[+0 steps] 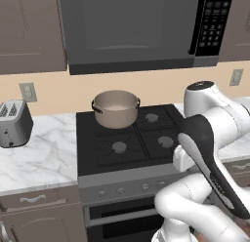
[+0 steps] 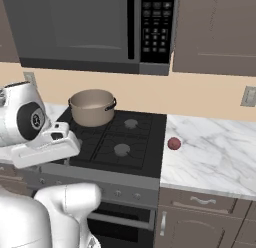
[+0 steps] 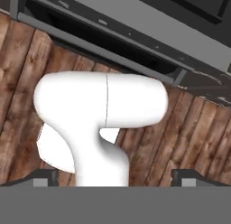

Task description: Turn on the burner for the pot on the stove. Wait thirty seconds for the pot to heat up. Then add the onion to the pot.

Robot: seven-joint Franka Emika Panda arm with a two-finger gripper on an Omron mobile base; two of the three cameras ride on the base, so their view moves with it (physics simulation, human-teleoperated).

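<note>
The toaster sits at the far left of the marble tabletop, partly cut off by the left base view's edge. The stove is partly hidden: the white arm covers its right front corner in the left base view and its left front in the right base view, so some of its front knobs cannot be made out. The pot stands on the rear left burner, whose cap is covered by the pot; its inside looks bare. A microwave hangs above the stove. The onion lies on the tabletop just right of the stove, well apart from the pot. In the hand view the claw points down at the wooden floor beside the stove's base, fingertips spread wide, grasping nothing.
</note>
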